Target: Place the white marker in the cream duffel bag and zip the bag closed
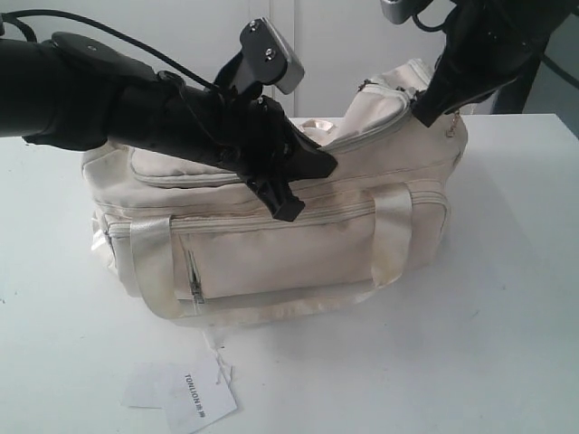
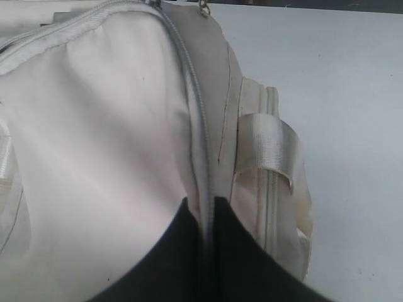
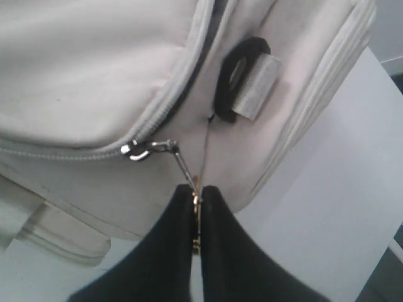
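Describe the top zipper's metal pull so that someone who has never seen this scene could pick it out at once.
Start at the cream duffel bag on the white table and follow its curved top zipper to the end with the dark ring clip. There the slim metal zipper pull is pinched in the right gripper, unlike the front pocket's pull, which hangs free.

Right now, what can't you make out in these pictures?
White marker: seen in no view; fabric of the cream duffel bag hides whatever is inside.
Top zipper, middle stretch: exterior view, behind the left gripper and its arm.
Paper tag: exterior view, smaller print too tiny to read.
Zipper pull, far end: right wrist view, pinched inside the right gripper.
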`<action>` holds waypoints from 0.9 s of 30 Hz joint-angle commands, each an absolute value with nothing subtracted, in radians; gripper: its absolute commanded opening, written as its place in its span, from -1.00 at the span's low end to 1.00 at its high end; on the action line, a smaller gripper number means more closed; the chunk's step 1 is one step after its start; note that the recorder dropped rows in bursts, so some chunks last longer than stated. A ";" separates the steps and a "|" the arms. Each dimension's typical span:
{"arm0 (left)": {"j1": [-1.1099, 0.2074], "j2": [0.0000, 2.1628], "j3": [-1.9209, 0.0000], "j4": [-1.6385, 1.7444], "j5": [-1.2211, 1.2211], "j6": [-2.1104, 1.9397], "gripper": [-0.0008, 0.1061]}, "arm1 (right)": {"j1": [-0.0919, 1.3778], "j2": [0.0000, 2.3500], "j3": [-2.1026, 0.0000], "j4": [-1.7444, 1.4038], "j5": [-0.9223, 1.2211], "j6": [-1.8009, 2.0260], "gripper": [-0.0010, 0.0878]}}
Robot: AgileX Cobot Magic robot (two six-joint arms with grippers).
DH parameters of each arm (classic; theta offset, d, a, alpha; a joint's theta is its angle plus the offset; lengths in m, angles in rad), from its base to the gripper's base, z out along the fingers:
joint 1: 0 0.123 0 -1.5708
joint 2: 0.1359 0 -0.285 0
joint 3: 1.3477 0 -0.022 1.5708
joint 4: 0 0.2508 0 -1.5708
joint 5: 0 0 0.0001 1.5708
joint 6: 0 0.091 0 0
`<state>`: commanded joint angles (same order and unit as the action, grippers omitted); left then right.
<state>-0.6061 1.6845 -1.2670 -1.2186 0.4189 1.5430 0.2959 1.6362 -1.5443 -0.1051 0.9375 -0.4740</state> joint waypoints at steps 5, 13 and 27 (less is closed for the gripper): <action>-0.606 1.685 -1.267 -1.214 0.419 1.543 -0.98 | 0.296 1.666 -1.544 -0.105 0.906 -0.474 -0.98; -0.606 1.684 -1.267 -1.194 0.433 1.545 -0.98 | 0.279 1.670 -1.544 -0.105 0.824 -0.474 -0.98; -0.606 1.684 -1.267 -1.186 0.455 1.545 -0.98 | 0.230 1.670 -1.544 -0.098 0.730 -0.474 -0.98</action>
